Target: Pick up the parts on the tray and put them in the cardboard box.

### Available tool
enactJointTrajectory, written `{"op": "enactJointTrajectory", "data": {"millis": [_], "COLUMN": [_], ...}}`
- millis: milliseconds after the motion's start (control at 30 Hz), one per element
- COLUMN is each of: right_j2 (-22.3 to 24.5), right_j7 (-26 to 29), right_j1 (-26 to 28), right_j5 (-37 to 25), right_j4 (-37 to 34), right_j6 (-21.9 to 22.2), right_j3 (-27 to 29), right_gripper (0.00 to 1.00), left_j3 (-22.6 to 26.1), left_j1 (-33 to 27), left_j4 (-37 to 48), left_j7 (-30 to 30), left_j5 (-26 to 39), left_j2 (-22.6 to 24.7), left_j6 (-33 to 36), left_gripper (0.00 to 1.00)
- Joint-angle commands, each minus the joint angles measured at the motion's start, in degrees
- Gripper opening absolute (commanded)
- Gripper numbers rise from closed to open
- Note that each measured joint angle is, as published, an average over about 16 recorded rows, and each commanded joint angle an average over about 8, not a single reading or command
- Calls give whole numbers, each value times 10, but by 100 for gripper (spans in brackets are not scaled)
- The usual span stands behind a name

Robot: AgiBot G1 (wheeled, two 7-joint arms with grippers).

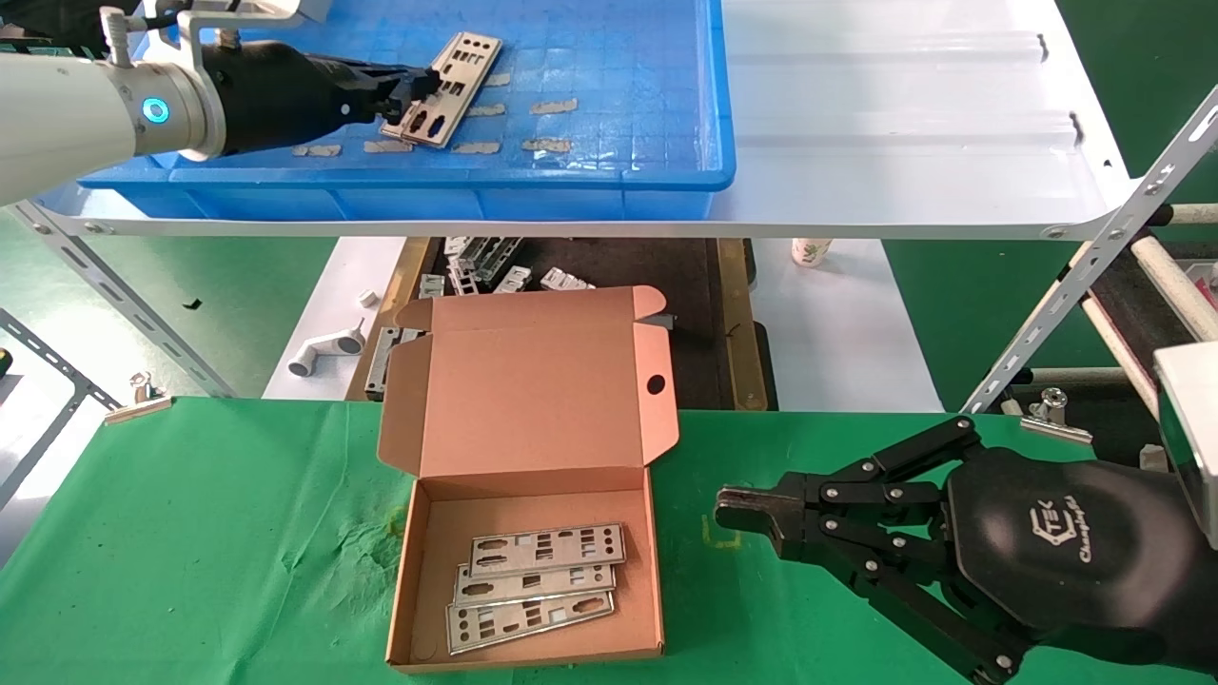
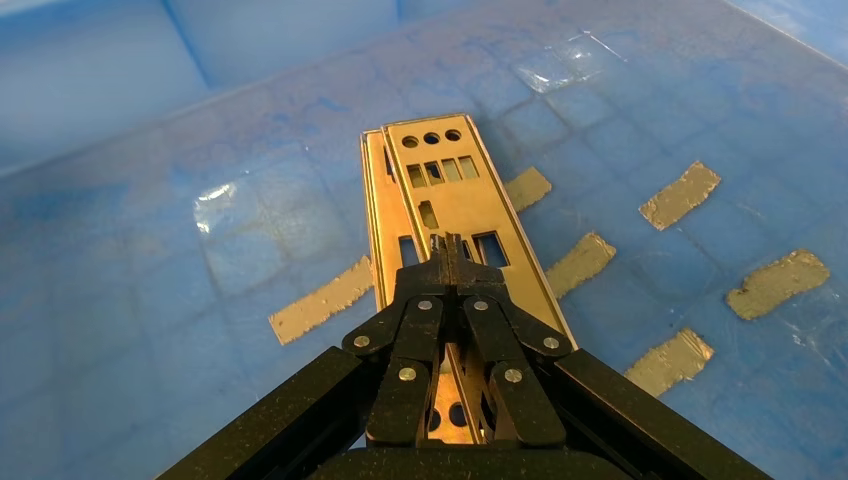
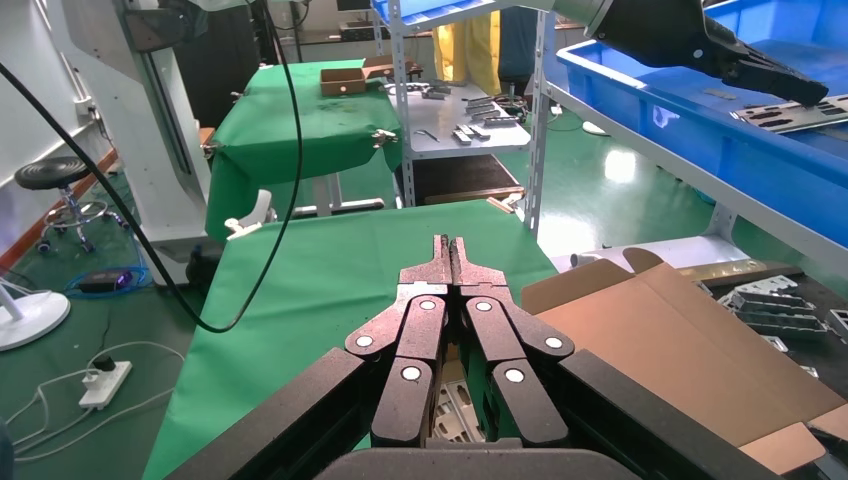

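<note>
The left end effector (image 1: pixel 419 88) reaches into the blue tray (image 1: pixel 666 176) on the white shelf board (image 1: pixel 904 124), its black fingers together over the middle of a thin silver part (image 1: pixel 455 81). The wrist view shows that plate resting on a second one (image 2: pixel 376 215) set slightly askew beneath it, both lying on the tray's grid-patterned floor among tan tape scraps (image 2: pixel 680 195). The likely trouble: the plates are flat, smooth and slim, so the pinch may catch both at once, or the plate may pivot or slide out. Below, on the green-covered bench (image 1: pixel 190 533), the brown corrugated cardboard box (image 1: pixel 533 419) stands open with its lid up, and three punched plates (image 1: pixel 538 585) already lie overlapping inside. The right end effector (image 1: pixel 737 509) rests near the box on the bench, fingers together, holding nothing.
</note>
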Motion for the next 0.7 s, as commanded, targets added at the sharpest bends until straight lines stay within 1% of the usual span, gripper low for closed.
{"op": "enactJointTrajectory", "data": {"millis": [33, 133, 167, 200, 467, 700], "right_j2": [0, 0, 0, 0, 0, 0], "right_j7": [0, 0, 0, 0, 0, 0], "right_j1": [0, 0, 0, 0, 0, 0], "right_j5": [0, 0, 0, 0, 0, 0], "right_j4": [0, 0, 0, 0, 0, 0], "right_j6": [0, 0, 0, 0, 0, 0], "right_j3": [0, 0, 0, 0, 0, 0], "right_gripper": [0, 0, 0, 0, 0, 0], "left_j3": [0, -1, -1, -1, 5, 18], "left_j1": [-1, -3, -4, -5, -16, -28], "left_j4": [0, -2, -3, -3, 4, 22], "left_j7": [3, 8, 9, 9, 7, -9], "left_j5": [0, -1, -1, -1, 7, 27], "left_j2": [0, 3, 5, 7, 30, 51], "left_j6": [0, -4, -6, -8, -46, -80], "left_gripper": [51, 88, 99, 100, 100, 100]}}
